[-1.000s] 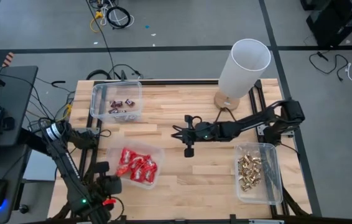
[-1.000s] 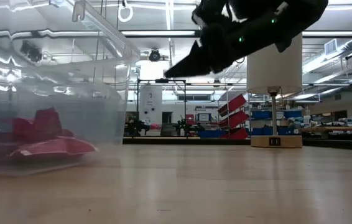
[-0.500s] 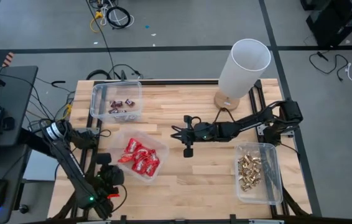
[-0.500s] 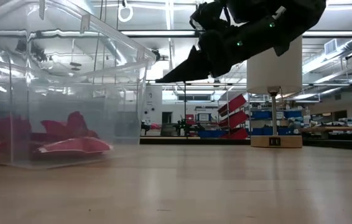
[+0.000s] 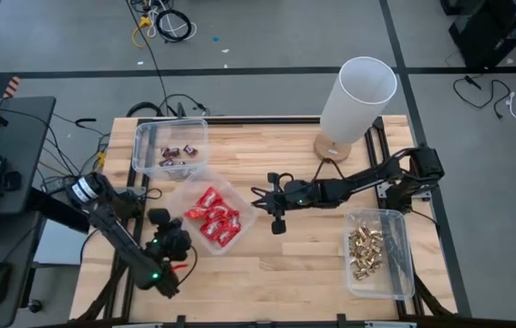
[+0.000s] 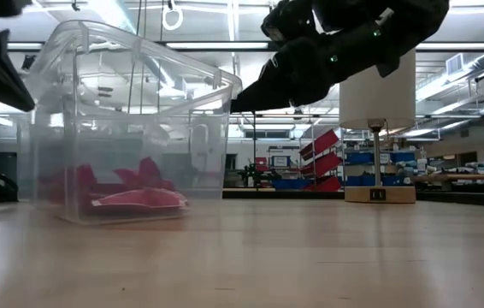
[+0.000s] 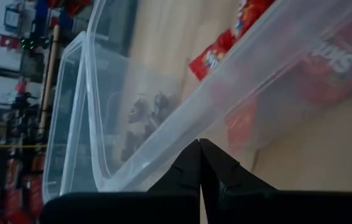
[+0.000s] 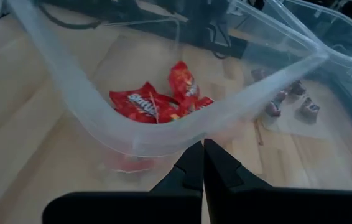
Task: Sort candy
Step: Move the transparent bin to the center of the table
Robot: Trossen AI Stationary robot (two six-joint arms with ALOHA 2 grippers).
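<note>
Clear plastic bin of red packets sits mid-table between my jaws; I judge I'm nudging bins into place, sorting nearly finished. Left gripper, closed and empty, presses its 7 o'clock corner. Right gripper, closed and empty, hovers at its 3 o'clock. Next: ease the push gently.

Three clear bins, each holding one kind of candy, and one lamp.
</note>
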